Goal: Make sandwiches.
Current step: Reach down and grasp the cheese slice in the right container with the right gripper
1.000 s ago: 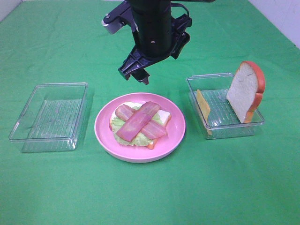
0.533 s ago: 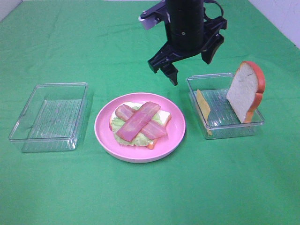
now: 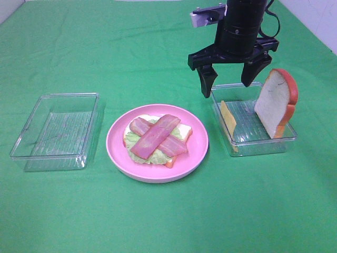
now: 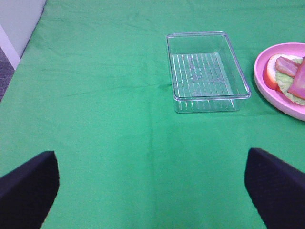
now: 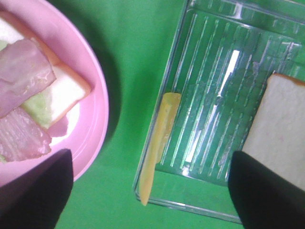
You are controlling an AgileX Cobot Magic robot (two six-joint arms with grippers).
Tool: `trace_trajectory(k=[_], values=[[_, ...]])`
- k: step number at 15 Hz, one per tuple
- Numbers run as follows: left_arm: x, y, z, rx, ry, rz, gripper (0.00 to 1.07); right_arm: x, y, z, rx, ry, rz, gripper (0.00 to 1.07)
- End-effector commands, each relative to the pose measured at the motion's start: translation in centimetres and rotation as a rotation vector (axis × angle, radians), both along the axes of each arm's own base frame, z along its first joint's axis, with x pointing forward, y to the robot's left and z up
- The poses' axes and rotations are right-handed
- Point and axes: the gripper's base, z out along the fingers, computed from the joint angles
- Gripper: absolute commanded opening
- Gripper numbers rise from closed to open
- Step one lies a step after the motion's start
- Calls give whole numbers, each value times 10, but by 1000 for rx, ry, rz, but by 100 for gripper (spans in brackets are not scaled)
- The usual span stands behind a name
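Observation:
On the pink plate lies a white bread slice with green lettuce and two crossed bacon strips. In the right clear tray a yellow cheese slice leans on the left wall and a second bread slice stands upright. My right gripper is open and empty above that tray's far-left part. In the right wrist view the cheese lies between its fingers. My left gripper is open and empty over bare cloth.
An empty clear tray stands left of the plate; it also shows in the left wrist view. A green cloth covers the table. The left arm is out of the exterior view.
My right arm has moved to the right, from above the far side of the plate to above the right tray, and the gripper has turned. Nothing on the table has moved.

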Motion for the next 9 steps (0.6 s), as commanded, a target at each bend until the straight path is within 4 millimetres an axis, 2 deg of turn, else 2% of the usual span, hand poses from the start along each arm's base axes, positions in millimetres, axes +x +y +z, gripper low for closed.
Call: trace_trajectory(k=[1, 4, 9], values=[[-3, 0, 1, -2, -36, -3, 101, -11, -6, -16, -32, 85, 17, 85], [-3, 0, 1, -2, -36, -3, 101, -17, -8, -39, -38, 100, 23, 85], [-3, 0, 1, -2, -36, -3, 101, -17, -8, -53, -22, 49, 23, 85]])
